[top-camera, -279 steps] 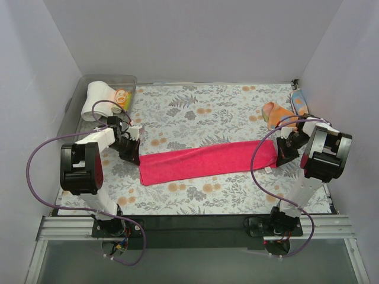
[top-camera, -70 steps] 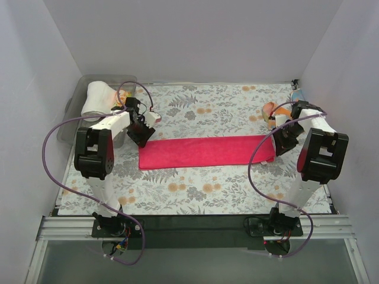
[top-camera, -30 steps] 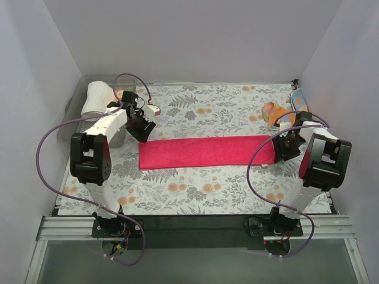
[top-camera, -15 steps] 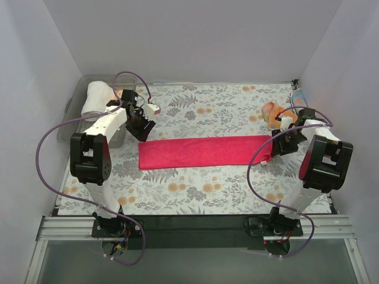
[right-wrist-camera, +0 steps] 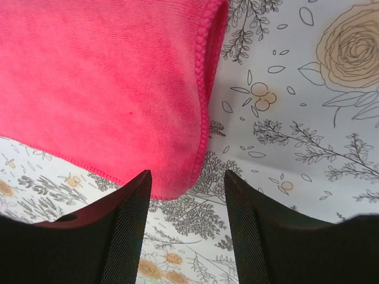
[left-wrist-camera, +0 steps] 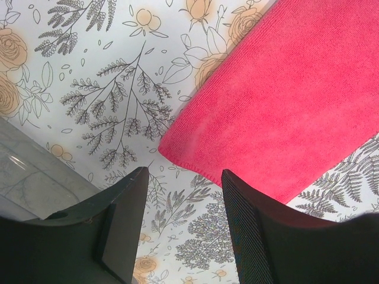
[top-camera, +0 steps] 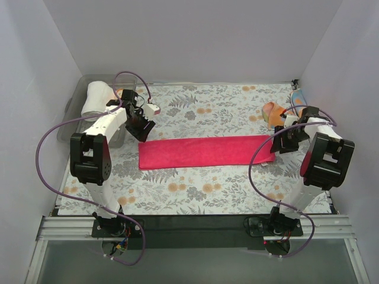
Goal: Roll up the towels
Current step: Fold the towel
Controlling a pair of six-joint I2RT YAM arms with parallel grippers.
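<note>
One plain magenta-red cloth towel [top-camera: 204, 151] is laid flat as a long narrow strip in the middle of the surface [top-camera: 207, 112], which is covered by a grey-and-orange floral sheet. Its long axis is set across the surface, from the left arm's side to the right arm's side, with its two short ends pointed at the two hands. A fine, short-piled weave is seen in the wrist views, with a stitched hem along the edges and rounded corners.

The left hand [top-camera: 142, 127] is held just off the strip's far left corner. In its wrist view its two dark ribbed fingers [left-wrist-camera: 127, 225] are parted, nothing is gripped, and the towel's corner [left-wrist-camera: 284, 106] is seen beyond them. The right hand [top-camera: 284, 142] is held at the strip's right end. Its fingers [right-wrist-camera: 127, 236] are likewise spread and released, with the towel's end [right-wrist-camera: 106, 89] lying flat on the sheet under the gap.

Two rolled towels are counted in the one clear plastic bin [top-camera: 112, 78] at the far left: a stubby white cylinder [top-camera: 95, 97] and a yellow patterned roll [top-camera: 121, 93], partly hidden by the arm. One orange towel with pale spots [top-camera: 271, 112] is bunched at the far right.
</note>
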